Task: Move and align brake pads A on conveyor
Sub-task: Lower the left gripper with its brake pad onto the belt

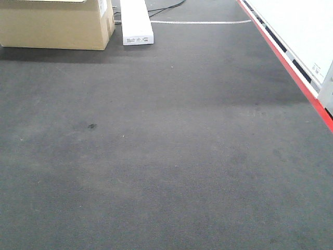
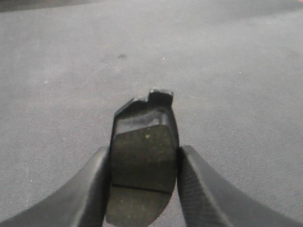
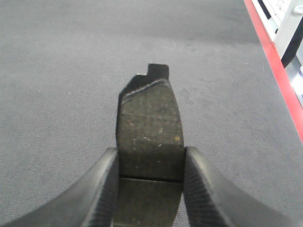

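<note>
My left fingers (image 2: 92, 189), ribbed and black, are clamped on the sides of the first brake pad (image 2: 144, 158). It is flat, dark and speckled, with one thin groove, and sits over the felt-like conveyor (image 2: 213, 71). In the right wrist view my right fingers (image 3: 203, 189) pinch the second brake pad (image 3: 150, 132) the same way, well apart from the red rail (image 3: 279, 71). Only the front view shows one cardboard box (image 1: 52, 26) and one white carton (image 1: 136, 23), far across from that rail.

Two grooved brake pads (image 2: 143, 161) (image 3: 150, 137), gripped, over conveyor (image 1: 166, 156)
</note>
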Robot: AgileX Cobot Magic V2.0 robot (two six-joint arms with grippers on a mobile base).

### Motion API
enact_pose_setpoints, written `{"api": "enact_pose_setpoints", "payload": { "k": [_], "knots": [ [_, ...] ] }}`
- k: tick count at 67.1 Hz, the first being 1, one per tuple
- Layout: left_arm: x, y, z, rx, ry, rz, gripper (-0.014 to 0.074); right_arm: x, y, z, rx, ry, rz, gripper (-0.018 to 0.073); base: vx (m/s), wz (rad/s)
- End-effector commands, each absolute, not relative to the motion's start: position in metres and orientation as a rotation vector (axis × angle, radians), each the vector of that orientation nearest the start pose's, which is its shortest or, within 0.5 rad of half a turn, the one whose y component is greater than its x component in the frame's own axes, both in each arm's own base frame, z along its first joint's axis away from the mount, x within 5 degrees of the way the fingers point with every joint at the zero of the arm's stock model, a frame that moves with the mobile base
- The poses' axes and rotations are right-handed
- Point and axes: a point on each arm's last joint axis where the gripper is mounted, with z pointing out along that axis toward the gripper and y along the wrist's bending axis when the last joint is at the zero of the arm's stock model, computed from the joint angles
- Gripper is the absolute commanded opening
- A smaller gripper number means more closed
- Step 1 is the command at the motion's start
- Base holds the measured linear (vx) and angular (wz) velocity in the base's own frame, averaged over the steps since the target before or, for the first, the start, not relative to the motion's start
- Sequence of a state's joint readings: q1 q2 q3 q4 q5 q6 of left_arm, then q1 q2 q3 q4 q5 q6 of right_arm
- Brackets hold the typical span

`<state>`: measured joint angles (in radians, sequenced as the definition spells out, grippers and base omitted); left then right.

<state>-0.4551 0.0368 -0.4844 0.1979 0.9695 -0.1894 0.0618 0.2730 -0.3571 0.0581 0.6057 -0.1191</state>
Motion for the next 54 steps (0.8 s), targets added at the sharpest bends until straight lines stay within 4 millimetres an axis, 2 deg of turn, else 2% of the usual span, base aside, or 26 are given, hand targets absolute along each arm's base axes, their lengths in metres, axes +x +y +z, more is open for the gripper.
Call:
{"api": "enact_pose_setpoints", "payload": {
  "k": [1, 39, 54],
  "knots": [
    [0.014, 0.009, 0.296, 0.266, 1.876, -0.200, -0.0006, 0.067, 0.007, 0.280, -0.153, 1.879, 0.011, -0.0007, 0.00, 0.00],
    [0.016, 0.009, 0.303, 0.267, 1.801, -0.191, -0.0006, 0.067, 0.007, 0.280, -0.153, 1.879, 0.011, -0.0007, 0.00, 0.00],
    [0.023, 0.003, 0.318, 0.238, 1.661, -0.263, -0.0006, 0.067, 0.007, 0.280, -0.153, 1.879, 0.011, -0.0007, 0.00, 0.00]
  ]
}}
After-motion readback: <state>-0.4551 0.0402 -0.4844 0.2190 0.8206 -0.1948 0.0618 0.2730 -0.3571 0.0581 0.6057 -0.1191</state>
